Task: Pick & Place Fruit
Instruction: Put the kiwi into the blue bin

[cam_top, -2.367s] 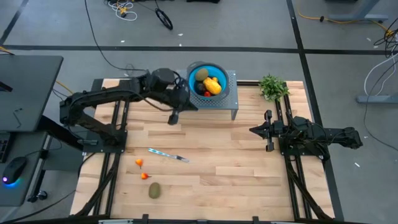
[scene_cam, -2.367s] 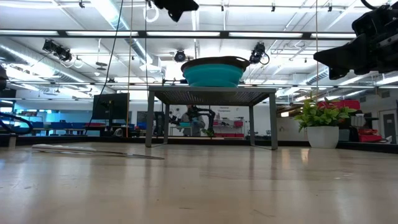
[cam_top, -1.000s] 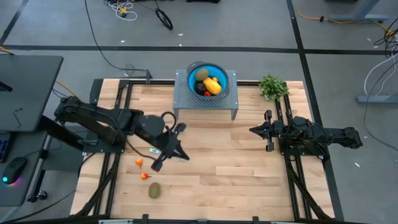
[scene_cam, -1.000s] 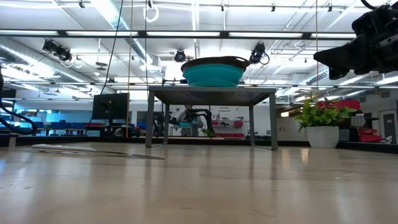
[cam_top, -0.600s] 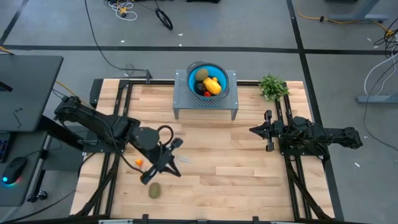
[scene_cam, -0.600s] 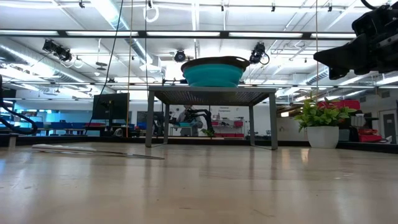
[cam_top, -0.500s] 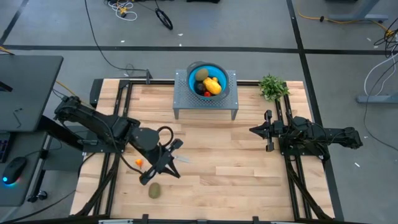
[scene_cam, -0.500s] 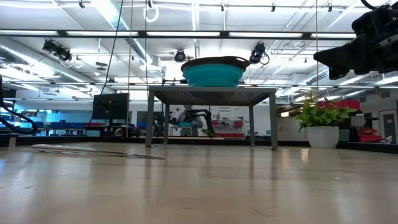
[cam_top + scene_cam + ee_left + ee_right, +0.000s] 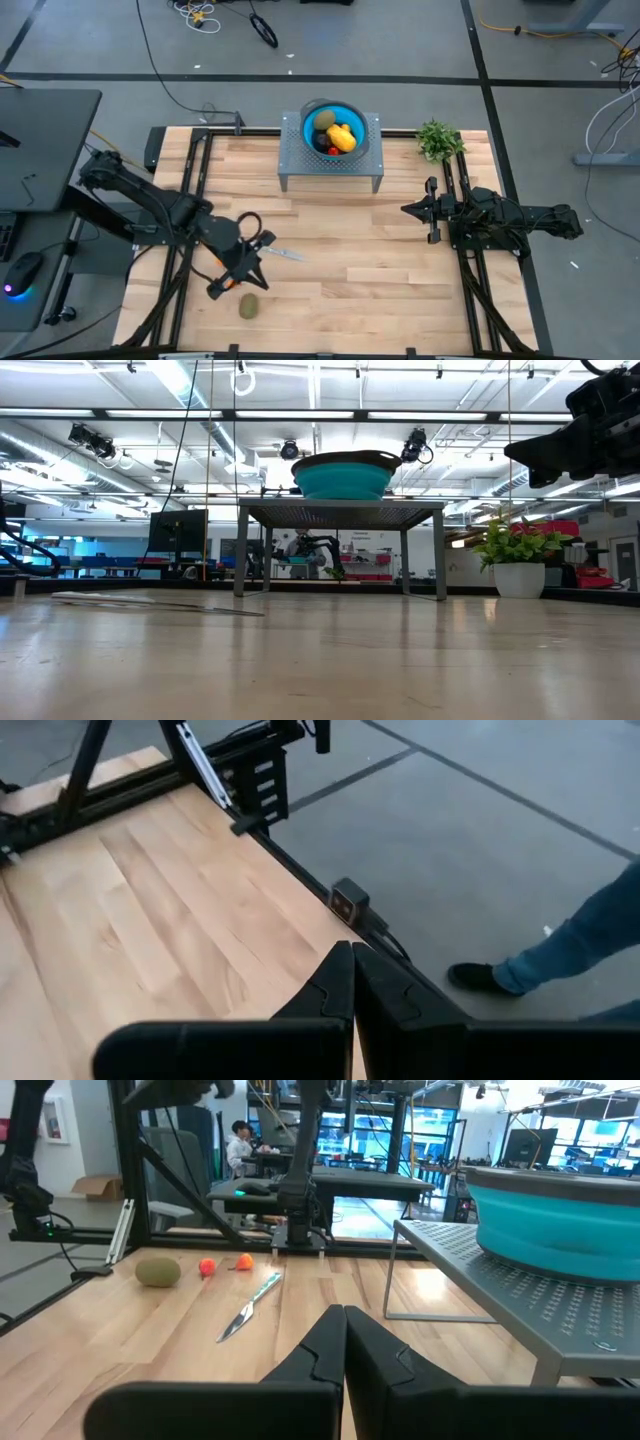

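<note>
Fruit status: I see one kiwi (image 9: 248, 306) and two small orange-red fruits loose on the desk (image 9: 400, 270), others in the blue bowl (image 9: 310, 112). Left claw (image 9: 218, 289), closed and empty, hovers beside that kiwi. Right claw (image 9: 407, 209) closed, parked.

Bowl (image 9: 331, 130) on rack (image 9: 372, 160); kiwi (image 9: 249, 306) near table's (image 9: 380, 280) front-left edge.

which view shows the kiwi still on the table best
The high view: the kiwi lies in plain sight near the table's front edge, just ahead of the left tool. The right wrist view also shows the kiwi, farther off, beside two small red fruits. The low and left wrist views do not show it.
</note>
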You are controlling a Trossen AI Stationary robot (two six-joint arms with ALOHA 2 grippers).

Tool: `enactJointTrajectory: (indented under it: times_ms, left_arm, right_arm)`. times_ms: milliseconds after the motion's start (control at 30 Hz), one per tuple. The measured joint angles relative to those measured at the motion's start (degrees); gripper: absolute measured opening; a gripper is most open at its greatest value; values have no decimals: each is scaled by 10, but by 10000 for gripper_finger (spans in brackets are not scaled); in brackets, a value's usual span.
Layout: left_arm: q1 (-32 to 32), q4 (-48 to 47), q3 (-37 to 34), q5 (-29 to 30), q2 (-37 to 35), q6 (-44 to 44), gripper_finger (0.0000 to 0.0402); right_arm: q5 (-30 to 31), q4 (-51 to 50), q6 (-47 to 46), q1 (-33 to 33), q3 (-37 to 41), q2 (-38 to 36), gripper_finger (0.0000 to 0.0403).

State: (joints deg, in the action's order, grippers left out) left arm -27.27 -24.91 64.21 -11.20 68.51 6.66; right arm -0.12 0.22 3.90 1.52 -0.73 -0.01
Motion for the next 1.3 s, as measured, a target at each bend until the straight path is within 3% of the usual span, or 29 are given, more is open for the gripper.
enactJointTrajectory:
  times_ms: [333, 633, 1300]
  left_arm:
    - [-14, 9, -86, 28, -103, -34, 0]
    - [-17, 0, -90, 26, -117, -33, 0]
    - [-146, 30, -90, 30, 9, -23, 0]
  right_arm:
    - [0, 0, 0, 0, 0, 0, 7]
    - [0, 0, 0, 0, 0, 0, 7]
    - [0, 0, 0, 0, 0, 0, 7]
